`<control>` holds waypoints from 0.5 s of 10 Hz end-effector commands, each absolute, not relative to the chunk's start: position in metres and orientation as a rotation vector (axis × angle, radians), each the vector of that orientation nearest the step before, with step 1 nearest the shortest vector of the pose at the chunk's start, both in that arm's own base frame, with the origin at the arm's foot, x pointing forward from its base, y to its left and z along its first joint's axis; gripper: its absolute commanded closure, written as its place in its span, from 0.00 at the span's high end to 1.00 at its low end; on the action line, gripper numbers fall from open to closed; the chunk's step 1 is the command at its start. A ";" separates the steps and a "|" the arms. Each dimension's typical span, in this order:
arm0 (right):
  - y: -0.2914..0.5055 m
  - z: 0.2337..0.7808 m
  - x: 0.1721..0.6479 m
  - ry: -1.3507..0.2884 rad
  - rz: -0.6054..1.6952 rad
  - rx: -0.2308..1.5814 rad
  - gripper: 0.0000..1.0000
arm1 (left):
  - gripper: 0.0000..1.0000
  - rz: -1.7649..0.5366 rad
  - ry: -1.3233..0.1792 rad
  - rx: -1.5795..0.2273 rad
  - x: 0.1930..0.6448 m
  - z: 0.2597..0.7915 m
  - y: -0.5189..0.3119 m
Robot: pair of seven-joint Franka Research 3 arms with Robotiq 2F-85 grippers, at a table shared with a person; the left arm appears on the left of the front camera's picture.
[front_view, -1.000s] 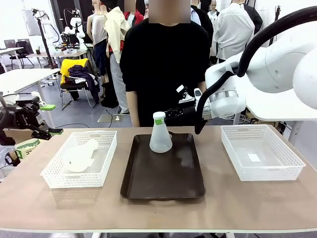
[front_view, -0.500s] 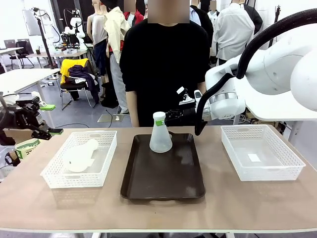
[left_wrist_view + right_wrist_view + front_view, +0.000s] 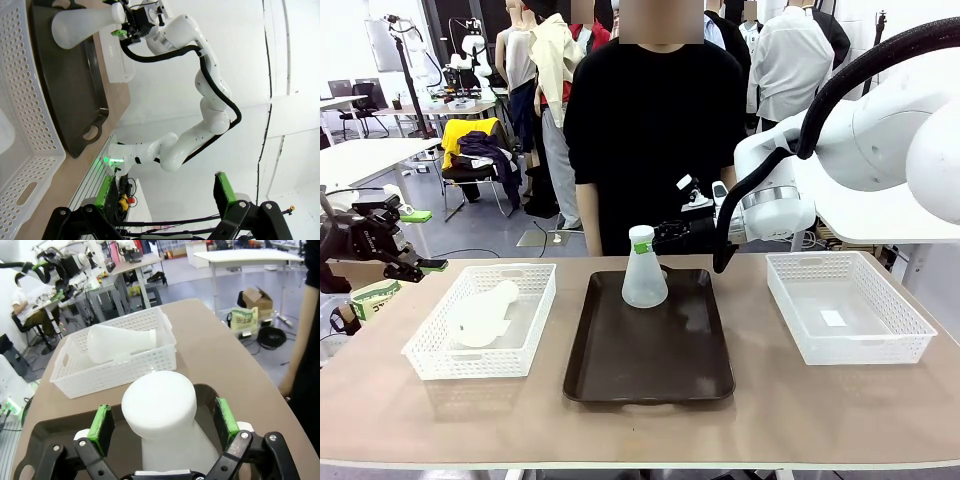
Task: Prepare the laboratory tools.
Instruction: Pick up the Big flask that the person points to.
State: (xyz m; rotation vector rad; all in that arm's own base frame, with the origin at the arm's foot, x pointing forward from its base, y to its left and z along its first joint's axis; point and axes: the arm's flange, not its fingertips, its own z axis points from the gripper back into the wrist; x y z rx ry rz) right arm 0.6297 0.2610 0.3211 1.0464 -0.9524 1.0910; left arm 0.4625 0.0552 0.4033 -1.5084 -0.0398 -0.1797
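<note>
The right gripper (image 3: 163, 425) is holding its jaws wide apart, with the neck of the upright conical flask (image 3: 644, 282) on the dark tray (image 3: 650, 372) sitting between them, untouched. Beyond them, the second flask (image 3: 480, 315) is lying in a white mesh basket (image 3: 430, 356). The left gripper (image 3: 165, 197) is gaping in open air.

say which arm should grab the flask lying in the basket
Left: the left gripper hovers open near the basket holding that flask; the right gripper straddles the upright flask on the tray.
</note>
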 end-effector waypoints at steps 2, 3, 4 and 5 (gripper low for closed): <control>0.223 0.348 0.622 -0.888 1.038 0.969 1.00 | 1.00 -0.179 -0.049 -1.501 0.463 0.405 0.055; 0.204 0.357 0.612 -0.866 1.018 0.952 1.00 | 1.00 -0.179 -0.049 -1.501 0.463 0.405 0.055; 0.186 0.363 0.600 -0.856 0.992 0.929 1.00 | 1.00 -0.179 -0.049 -1.501 0.463 0.405 0.055; 0.164 0.370 0.582 -0.876 0.918 0.844 1.00 | 1.00 -0.179 -0.049 -1.501 0.463 0.405 0.055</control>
